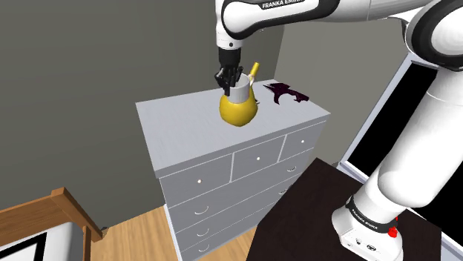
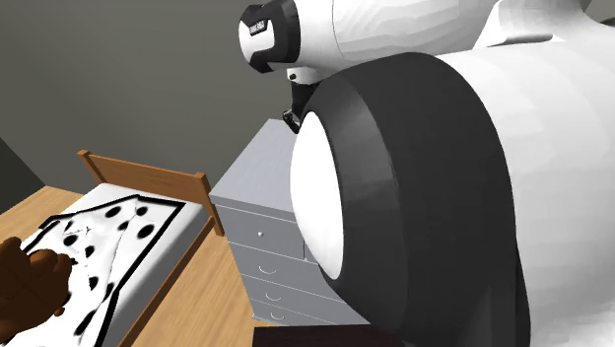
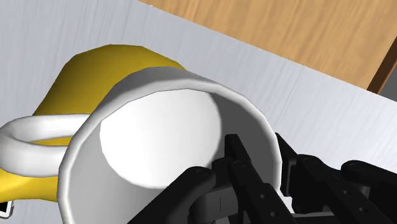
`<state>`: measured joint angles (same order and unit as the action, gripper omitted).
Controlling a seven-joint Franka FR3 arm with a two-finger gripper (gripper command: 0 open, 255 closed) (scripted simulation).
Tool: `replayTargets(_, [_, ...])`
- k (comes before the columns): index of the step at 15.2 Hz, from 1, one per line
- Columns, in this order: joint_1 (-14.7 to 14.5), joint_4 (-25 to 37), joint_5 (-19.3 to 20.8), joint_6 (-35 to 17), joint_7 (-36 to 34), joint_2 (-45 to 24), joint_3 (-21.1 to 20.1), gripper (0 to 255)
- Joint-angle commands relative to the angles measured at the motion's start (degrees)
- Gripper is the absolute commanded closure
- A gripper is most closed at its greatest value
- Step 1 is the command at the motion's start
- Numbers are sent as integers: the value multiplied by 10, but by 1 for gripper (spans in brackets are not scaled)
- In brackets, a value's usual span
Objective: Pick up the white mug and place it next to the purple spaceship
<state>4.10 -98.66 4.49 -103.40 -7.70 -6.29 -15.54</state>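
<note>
My black gripper (image 1: 229,76) is shut on the rim of the white mug (image 1: 240,91). In the wrist view one finger (image 3: 248,181) reaches inside the mug (image 3: 159,140) and the other stands outside its wall, clasping it; the mug's handle (image 3: 28,143) points away from the fingers. The mug hangs upright over the top of the grey dresser (image 1: 182,122), right against a yellow rounded vessel (image 1: 238,111) that lies below and behind it (image 3: 95,70). The dark purple spaceship (image 1: 286,93) lies on the dresser top near its far corner, to the shoulder view's right of the mug.
The dresser has several drawers (image 1: 256,157) and stands on a wood floor (image 1: 141,230). A bed (image 2: 108,237) with a spotted cover and a brown plush toy (image 2: 25,286) stand beside it. My dark stand (image 1: 312,215) is close to the dresser's front. The arm's elbow (image 2: 414,197) blocks the second exterior view.
</note>
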Motion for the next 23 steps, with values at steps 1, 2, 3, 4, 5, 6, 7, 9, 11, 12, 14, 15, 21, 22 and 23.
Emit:
replayTargets(1, [15,-18,-4,-7,27,10,11,255])
replayTargets(2, [23,-27,-6,-9,41,17,17,255])
replayTargets(3, [30,-35,-7,-12,54,24,23,255])
replayTargets(4, [38,-42,-9,-14,68,30,29,255])
replayTargets(5, [45,-49,-10,-16,82,35,36,255])
replayTargets(6, [52,-54,-11,-18,95,40,42,255])
replayTargets(7, [59,-60,-12,-20,109,44,49,255])
replayTargets(9, [73,-68,-13,-23,136,51,62,255])
replayTargets(11, [86,-73,-13,-26,163,55,75,255])
replayTargets(12, [93,-75,-13,-27,177,56,82,255])
replayTargets(14, [107,-77,-13,-29,204,57,95,255])
replayTargets(15, [113,-77,-13,-29,217,57,102,255])
replayTargets(21, [153,-61,-13,-31,296,44,141,255])
replayTargets(22, [160,-56,-13,-31,310,40,148,255])
replayTargets(23, [167,-50,-13,-31,323,35,154,255])
